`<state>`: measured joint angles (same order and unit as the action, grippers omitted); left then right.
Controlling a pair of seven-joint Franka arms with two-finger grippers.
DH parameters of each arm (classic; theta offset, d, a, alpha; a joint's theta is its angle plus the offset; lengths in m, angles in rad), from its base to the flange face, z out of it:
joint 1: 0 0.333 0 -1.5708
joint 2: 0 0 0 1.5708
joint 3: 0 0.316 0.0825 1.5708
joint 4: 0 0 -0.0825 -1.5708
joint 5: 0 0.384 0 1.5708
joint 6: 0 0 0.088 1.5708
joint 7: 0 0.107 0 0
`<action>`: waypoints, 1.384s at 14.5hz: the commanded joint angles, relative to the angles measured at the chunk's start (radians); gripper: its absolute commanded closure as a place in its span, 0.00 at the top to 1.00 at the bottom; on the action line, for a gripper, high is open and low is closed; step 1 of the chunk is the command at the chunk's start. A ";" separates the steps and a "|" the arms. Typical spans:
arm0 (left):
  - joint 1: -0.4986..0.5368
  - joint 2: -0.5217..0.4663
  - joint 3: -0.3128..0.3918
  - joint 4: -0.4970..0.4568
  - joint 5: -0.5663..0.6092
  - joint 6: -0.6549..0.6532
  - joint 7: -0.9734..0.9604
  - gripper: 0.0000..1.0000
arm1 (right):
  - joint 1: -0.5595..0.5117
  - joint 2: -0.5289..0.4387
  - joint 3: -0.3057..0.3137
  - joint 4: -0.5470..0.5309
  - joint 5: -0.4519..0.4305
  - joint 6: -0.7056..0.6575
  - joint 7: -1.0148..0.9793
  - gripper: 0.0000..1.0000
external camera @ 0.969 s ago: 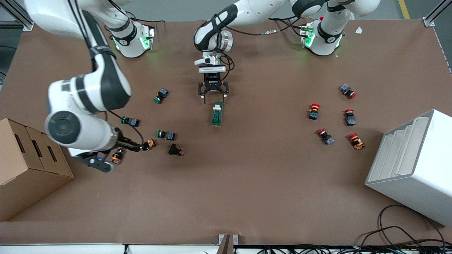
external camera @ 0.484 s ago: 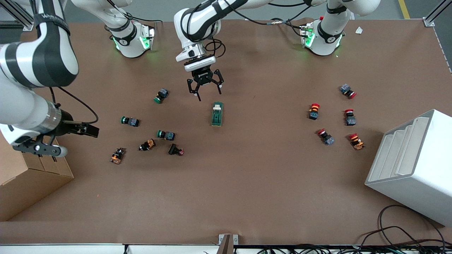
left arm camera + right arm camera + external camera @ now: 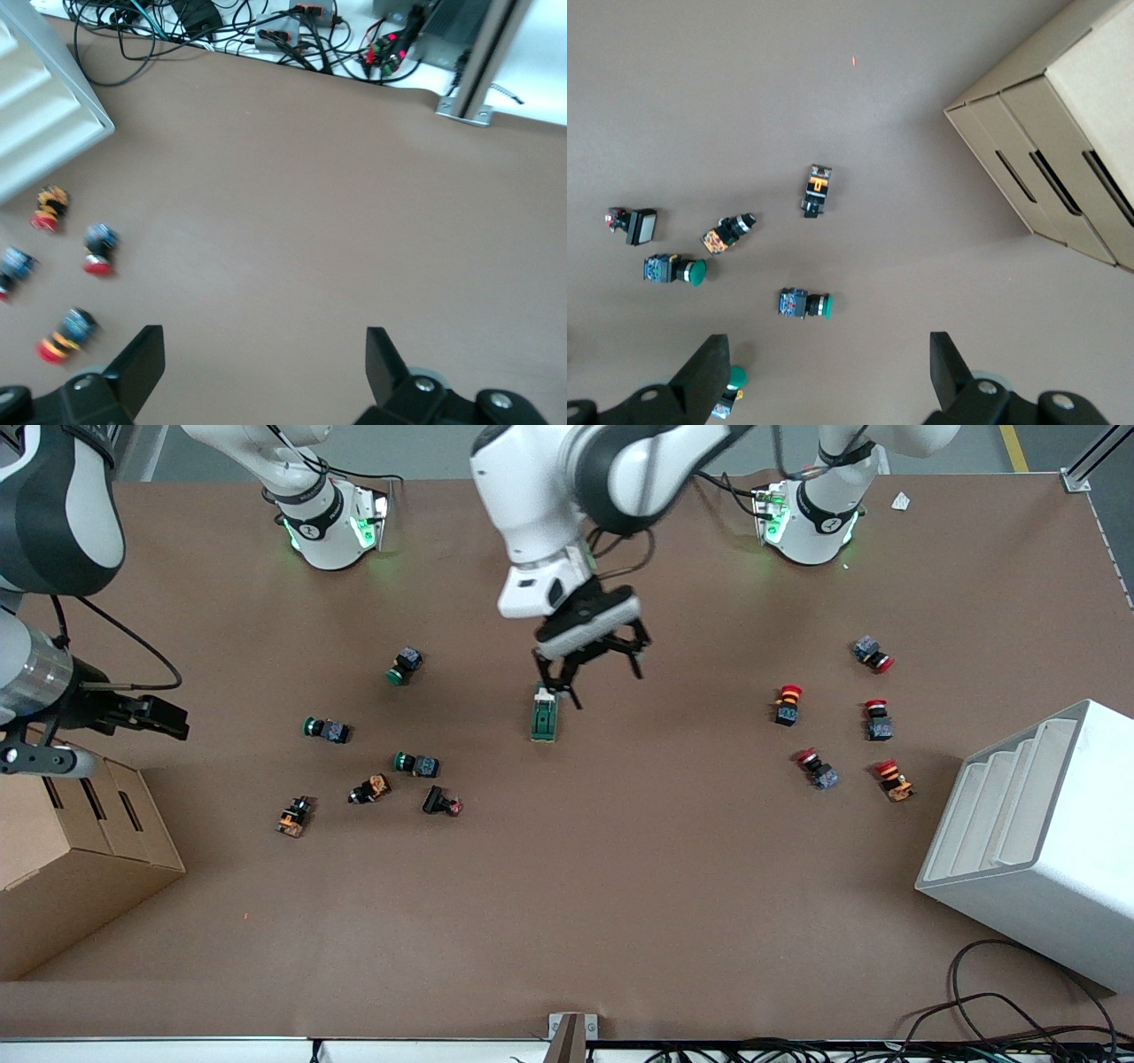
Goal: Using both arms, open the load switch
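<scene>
The load switch (image 3: 544,713) lies flat on the brown bench (image 3: 620,886) about midway between my two bases, its white toggle end turned toward them and its dark-green body running toward the front camera. My left gripper (image 3: 592,662) is high above the bench, off to the side of the switch, fingers spread wide with nothing between them; in the left wrist view the same gripper (image 3: 264,365) shows both fingers well apart over bare bench, with several red-capped push buttons (image 3: 96,250) off to one side near the white stepped bin (image 3: 44,115). My right gripper (image 3: 151,716) is up over the right arm's end of the bench, above the edge next to the cardboard box (image 3: 71,850); in the right wrist view that gripper (image 3: 828,367) is likewise wide open and empty, looking down on green-capped push buttons (image 3: 804,304), an orange one (image 3: 817,189) and the slotted cardboard box (image 3: 1063,142). In the front view the green and orange buttons (image 3: 416,763) are scattered toward the right arm's end, and the red ones (image 3: 828,717) lie toward the left arm's end beside the white bin (image 3: 1036,841).
</scene>
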<state>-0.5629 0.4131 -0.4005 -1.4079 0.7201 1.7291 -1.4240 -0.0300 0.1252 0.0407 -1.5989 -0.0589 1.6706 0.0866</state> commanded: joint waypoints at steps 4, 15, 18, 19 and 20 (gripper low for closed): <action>0.363 -0.115 -0.012 0.028 -0.323 0.006 0.417 1.00 | -0.002 -0.174 0.016 -0.125 -0.015 -0.057 -0.007 1.00; 0.624 -0.423 0.201 -0.161 -0.692 -0.071 1.126 1.00 | 0.004 -0.213 0.001 -0.042 0.040 -0.166 -0.007 1.00; 0.626 -0.509 0.247 -0.239 -0.696 -0.129 1.301 1.00 | -0.001 -0.211 0.001 -0.029 0.057 -0.158 -0.008 1.00; 0.620 -0.546 0.276 -0.270 -0.717 -0.131 1.345 1.00 | 0.001 -0.210 0.001 -0.020 0.051 -0.160 -0.010 1.00; 0.606 -0.577 0.307 -0.302 -0.729 -0.131 1.364 1.00 | 0.001 -0.207 0.001 -0.010 0.053 -0.160 -0.010 1.00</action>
<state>0.0615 -0.0717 -0.1436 -1.6118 0.0266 1.5932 -0.1276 -0.0268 -0.0884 0.0429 -1.6369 -0.0164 1.5154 0.0866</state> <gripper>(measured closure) 0.000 0.000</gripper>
